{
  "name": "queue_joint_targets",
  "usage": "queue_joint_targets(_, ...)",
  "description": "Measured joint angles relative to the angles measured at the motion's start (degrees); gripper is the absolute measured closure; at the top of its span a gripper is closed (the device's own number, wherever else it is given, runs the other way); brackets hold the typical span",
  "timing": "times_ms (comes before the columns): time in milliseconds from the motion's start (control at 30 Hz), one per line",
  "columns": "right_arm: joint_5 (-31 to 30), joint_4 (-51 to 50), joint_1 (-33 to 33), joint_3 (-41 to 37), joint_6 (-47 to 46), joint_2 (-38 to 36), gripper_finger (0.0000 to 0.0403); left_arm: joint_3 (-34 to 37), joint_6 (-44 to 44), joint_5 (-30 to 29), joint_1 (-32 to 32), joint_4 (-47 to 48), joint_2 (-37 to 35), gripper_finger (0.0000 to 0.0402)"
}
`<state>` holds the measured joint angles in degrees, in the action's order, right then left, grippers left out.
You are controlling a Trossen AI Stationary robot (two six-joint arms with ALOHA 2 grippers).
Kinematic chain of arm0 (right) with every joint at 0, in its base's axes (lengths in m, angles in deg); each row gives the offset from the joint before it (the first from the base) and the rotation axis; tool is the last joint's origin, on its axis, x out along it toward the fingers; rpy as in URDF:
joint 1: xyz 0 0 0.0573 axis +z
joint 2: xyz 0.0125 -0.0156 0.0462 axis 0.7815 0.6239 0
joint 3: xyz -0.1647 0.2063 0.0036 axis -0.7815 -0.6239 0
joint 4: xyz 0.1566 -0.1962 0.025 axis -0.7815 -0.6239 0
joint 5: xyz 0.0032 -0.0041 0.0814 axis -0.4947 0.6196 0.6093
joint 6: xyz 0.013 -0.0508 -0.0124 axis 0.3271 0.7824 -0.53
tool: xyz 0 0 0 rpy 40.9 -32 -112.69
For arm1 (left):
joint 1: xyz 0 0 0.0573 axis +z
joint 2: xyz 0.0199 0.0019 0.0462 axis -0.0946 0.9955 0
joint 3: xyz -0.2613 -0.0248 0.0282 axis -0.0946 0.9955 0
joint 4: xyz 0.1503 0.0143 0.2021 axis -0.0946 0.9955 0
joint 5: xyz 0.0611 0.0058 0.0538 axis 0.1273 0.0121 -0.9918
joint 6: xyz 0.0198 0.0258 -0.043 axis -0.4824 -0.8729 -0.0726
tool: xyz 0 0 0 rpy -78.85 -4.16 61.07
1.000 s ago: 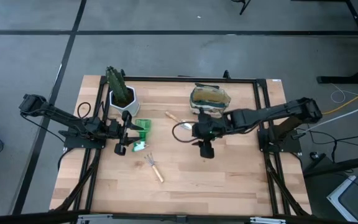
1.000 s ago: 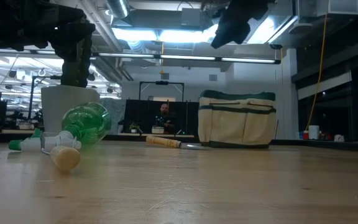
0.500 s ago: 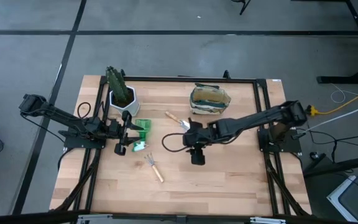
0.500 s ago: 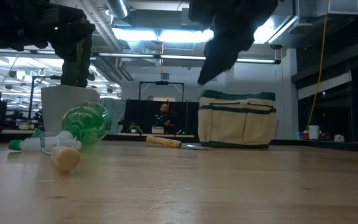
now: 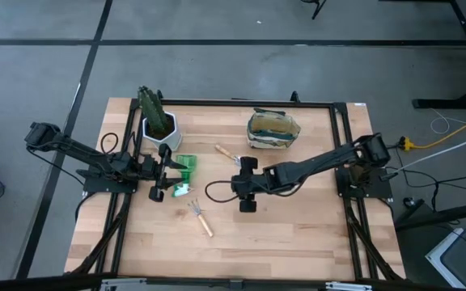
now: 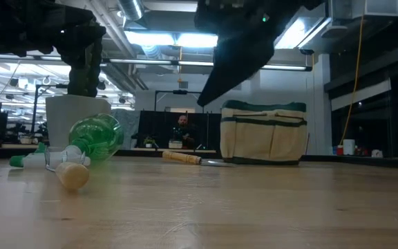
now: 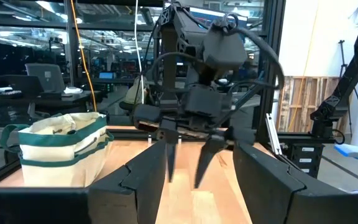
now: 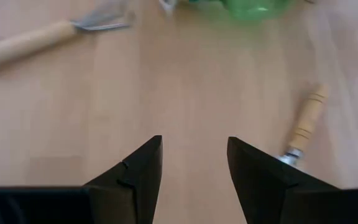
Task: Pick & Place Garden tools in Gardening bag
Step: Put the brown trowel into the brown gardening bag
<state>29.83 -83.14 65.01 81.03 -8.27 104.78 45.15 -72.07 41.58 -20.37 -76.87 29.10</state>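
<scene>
The rake (image 5: 200, 217) lay nearest the bench's (image 5: 298, 242) front edge, left of centre. Just beyond it the right gripper (image 5: 243, 192) hung above the bench's middle, fingers (image 8: 143, 167) apart and empty. The left gripper (image 5: 165, 172) waited near the left edge, fingers (image 7: 143, 173) apart, beside the green-and-white item (image 5: 184, 170). The trowel (image 5: 227, 153) lay farther back, and the gardening bag (image 5: 272, 130) stood by the far edge, right of centre, well apart from the cactus pot (image 5: 157, 123) at the far left.
</scene>
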Motion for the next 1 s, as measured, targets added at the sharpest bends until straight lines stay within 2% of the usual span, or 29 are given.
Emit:
queue_joint_targets(433, -1.3, 5.1, -5.5, 0.0, 0.2, 5.1, 0.0219, 0.0, 0.0, 0.0, 0.0, 0.0, 0.0, 0.0219)
queue_joint_targets(633, -1.3, 9.0, -8.9, 0.0, 4.1, 7.2, 0.0219, 0.0, 0.0, 0.0, 0.0, 0.0, 0.0, 0.0219)
queue_joint_targets(1000, -1.2, 8.7, -15.0, 0.0, 5.2, 9.4, 0.0219, 0.0, 0.0, 0.0, 0.0, 0.0, 0.0, 0.0219)
